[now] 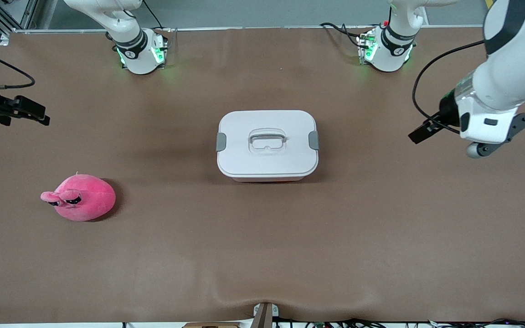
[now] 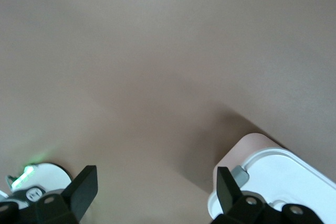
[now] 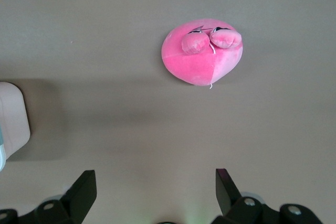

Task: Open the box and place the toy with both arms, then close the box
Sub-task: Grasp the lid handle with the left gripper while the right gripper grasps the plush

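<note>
I can read no text, label, brand name, number or sign anywhere in my three views. The white lid of the box is plain. The toy carries only its stitched dark eyes, no tag with writing that I can make out. The two arm bases each show a small round light mark on a black band, but it is too small for me to read as a letter or logo. The brown bench has no printing on it.
</note>
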Controlling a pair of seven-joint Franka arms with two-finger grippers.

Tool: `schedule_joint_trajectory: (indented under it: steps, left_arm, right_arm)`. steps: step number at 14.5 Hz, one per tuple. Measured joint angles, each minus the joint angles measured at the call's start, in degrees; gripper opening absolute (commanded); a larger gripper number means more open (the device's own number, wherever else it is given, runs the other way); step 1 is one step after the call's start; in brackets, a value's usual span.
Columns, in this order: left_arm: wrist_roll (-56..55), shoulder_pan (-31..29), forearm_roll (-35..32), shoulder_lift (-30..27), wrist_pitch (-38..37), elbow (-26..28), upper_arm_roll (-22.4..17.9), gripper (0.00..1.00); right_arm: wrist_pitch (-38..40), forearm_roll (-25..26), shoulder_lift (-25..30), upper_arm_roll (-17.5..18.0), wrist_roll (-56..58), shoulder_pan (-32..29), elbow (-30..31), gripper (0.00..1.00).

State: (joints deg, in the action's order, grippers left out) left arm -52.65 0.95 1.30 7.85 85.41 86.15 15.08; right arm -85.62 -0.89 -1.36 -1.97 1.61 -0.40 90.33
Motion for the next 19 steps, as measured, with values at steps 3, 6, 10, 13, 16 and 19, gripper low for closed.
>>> schedule_joint_trajectory:
  steps: [3,6,10,13,16,19]
  left_arm:
    - [-5.57,0.32,1.04,0.94,0.74,0.41,1.19,1.0]
    - [-12.74,2.79,1.34,1.84,2.0,0.8,1.49,1.0]
    - [-25.68,8.41,1.37,3.17,4.91,1.06,1.69,1.0]
    - [-34.11,11.93,2.15,4.6,7.61,1.51,1.84,1.0]
    - [-42.18,13.87,5.0,5.5,12.71,3.13,1.96,1.0]
    - [-50.1,16.8,5.16,6.4,16.94,4.25,2.02,1.0]
  right_arm:
    - [-1.49,0.02,-2.0,0.0,0.0,0.0,0.01,1.0]
    - [-2.24,0.02,-3.76,0.0,0.0,0.0,0.0,1.0]
    - [-2.96,0.04,-5.8,-0.04,0.0,-0.02,-0.02,1.0]
    - [-4.49,0.07,-6.93,-0.16,0.0,-0.31,-0.19,1.0]
    - [-6.74,0.07,-9.97,-0.29,0.03,-1.16,-0.19,1.0]
    - [-9.14,0.07,-14.01,-0.15,0.05,-1.13,-0.22,1.0]
